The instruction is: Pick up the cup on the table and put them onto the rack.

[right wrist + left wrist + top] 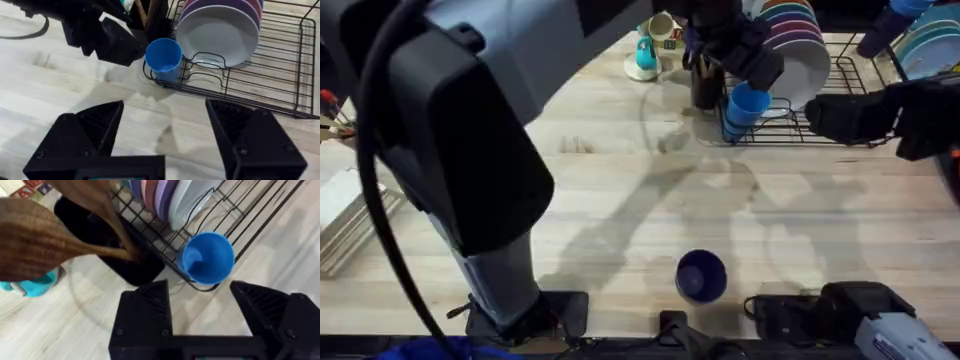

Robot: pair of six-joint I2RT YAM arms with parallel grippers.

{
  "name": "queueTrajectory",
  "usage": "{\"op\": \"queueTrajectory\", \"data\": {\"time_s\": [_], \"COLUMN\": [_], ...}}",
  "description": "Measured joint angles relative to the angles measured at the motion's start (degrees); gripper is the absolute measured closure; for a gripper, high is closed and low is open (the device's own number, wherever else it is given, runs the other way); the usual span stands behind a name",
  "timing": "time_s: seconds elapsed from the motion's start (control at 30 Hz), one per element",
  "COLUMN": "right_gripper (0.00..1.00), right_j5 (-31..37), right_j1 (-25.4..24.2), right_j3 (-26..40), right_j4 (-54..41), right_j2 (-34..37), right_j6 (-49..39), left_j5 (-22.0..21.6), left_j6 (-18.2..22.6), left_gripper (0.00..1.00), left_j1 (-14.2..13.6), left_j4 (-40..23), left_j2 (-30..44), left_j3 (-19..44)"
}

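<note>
The light blue cup (748, 105) stands upright, mouth up, in the front left corner of the black wire rack (840, 70). My left gripper (752, 62) hovers just behind and above that cup (207, 258), open (200, 305), and the cup sits beyond its fingertips. Near the table's front edge, on the bare wood, the navy cup (701, 275) stands by itself. My right gripper (835, 118) hangs over the rack's front edge, open (165, 125) with nothing in it, and looks at the blue cup (163, 57) and the rack (280, 65).
Several coloured plates (800, 45) stand in the rack right behind the blue cup. A dark utensil holder (110, 255) with wooden spoons sits against the rack's left side. A teal mug (645, 55) is at the back. Pale flat items (350, 220) lie at the left edge.
</note>
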Motion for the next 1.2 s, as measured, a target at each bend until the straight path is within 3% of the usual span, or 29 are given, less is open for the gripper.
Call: {"op": "queueTrajectory", "data": {"time_s": [0.47,0.57,0.83,0.87,1.2], "right_gripper": [0.009,0.009,0.009,0.009,0.009], "right_j5": [0.0,0.0,0.0,0.0,0.0], "right_j1": [0.0,0.0,0.0,0.0,0.0], "right_j3": [0.0,0.0,0.0,0.0,0.0], "right_j4": [1.3,1.3,1.3,1.4,1.4], "right_j2": [0.0,0.0,0.0,0.0,0.0], "right_j6": [0.0,-0.2,-1.2,-1.7,-2.1], "left_j5": [-6.0,-6.4,-6.3,-6.2,-6.2], "left_j6": [3.3,3.6,3.5,3.4,3.6], "left_gripper": [0.111,0.034,0.027,0.026,0.017], "left_j1": [1.0,2.9,10.7,13.0,19.7], "left_j4": [-5.4,-6.7,-11.6,-10.8,0.2], "left_j2": [-5.0,-7.2,-10.5,-12.5,-33.9], "left_j3": [0.0,0.0,0.0,-1.1,-23.8]}}
